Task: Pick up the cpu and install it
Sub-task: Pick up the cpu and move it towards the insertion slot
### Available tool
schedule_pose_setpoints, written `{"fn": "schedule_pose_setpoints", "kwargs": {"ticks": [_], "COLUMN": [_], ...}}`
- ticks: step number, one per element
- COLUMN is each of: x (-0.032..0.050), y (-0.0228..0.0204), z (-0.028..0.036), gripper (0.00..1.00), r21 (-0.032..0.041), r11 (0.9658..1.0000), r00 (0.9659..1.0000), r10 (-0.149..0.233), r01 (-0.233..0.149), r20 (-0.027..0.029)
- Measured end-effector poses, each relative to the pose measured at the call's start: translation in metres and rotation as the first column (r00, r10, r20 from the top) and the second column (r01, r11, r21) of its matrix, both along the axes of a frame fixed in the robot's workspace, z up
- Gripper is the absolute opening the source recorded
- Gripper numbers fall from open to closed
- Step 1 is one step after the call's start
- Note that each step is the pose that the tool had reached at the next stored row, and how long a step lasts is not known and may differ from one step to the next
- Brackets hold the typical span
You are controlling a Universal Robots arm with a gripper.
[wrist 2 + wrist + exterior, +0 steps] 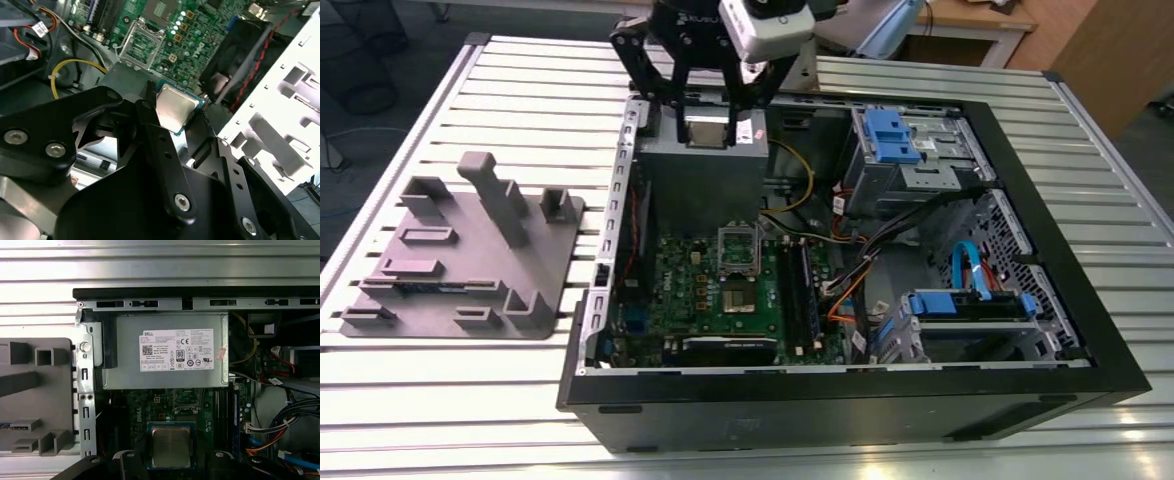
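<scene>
One cpu (171, 445), level and clamped by its edges in the tool (177, 105), hangs above the power supply (165, 357) in a corner of the case (787, 400), short of the empty socket (145, 42), presumably kept flat for seating.

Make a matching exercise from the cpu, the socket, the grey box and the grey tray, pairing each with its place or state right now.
Things:
1. cpu
2. socket
3. grey box
4. grey tray

Places or states:
A. on the table, outside the case
B. carries a white label
C. gripped in the tool
D. metal-framed, empty

Pairs: 1-C, 2-D, 3-B, 4-A
</scene>
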State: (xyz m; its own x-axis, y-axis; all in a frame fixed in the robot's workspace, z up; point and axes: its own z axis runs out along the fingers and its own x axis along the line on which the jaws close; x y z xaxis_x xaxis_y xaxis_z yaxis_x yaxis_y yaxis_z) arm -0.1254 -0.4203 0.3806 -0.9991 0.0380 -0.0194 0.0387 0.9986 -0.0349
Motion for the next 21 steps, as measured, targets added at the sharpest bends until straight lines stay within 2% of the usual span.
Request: {"fn": "schedule_pose_setpoints", "kwargs": {"ticks": [14, 21], "x": [0.0354, 0.057], "y": [0.0, 0.0], "z": [-0.0007, -0.0011], "gripper": [0.47, 0.47], "r21": [0.0001, 0.0], "r11": [1.0, 1.0], "r00": [1.0, 1.0], "r10": [0.0, 0.0], "r01": [0.0, 0.0], "r20": [0.0, -0.0002]}}
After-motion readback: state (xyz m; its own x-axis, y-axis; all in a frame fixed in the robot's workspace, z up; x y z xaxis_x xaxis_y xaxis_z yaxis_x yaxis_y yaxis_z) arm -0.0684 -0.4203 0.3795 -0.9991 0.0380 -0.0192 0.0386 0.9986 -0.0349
